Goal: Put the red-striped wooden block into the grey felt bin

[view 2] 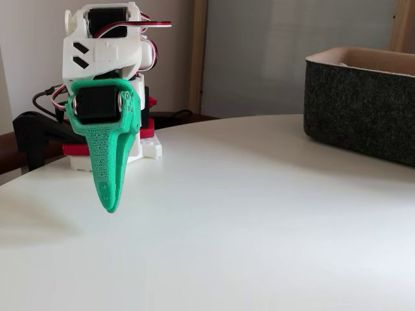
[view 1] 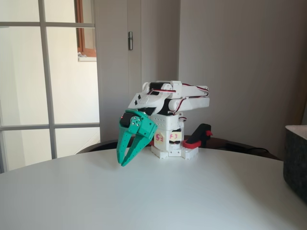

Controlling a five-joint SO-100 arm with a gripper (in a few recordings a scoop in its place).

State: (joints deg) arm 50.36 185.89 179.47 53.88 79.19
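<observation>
The red-striped wooden block is out of view. The grey felt bin (view 1: 295, 160) stands at the table's right edge; in the other fixed view the bin (view 2: 363, 110) sits at the back right, dark-sided with a paler rim. My green gripper (view 1: 123, 163) hangs from the folded white arm and points down, its tips just above the white table (view 1: 158, 196). Its fingertips meet with nothing between them. Seen edge-on in the other fixed view, the gripper (view 2: 109, 206) is far left of the bin.
The arm's white base (view 1: 169, 143) is clamped at the table's far edge with a red and black clamp (view 1: 199, 136). A wide stretch of bare tabletop (view 2: 259, 220) lies between gripper and bin. A glazed door stands behind at the left.
</observation>
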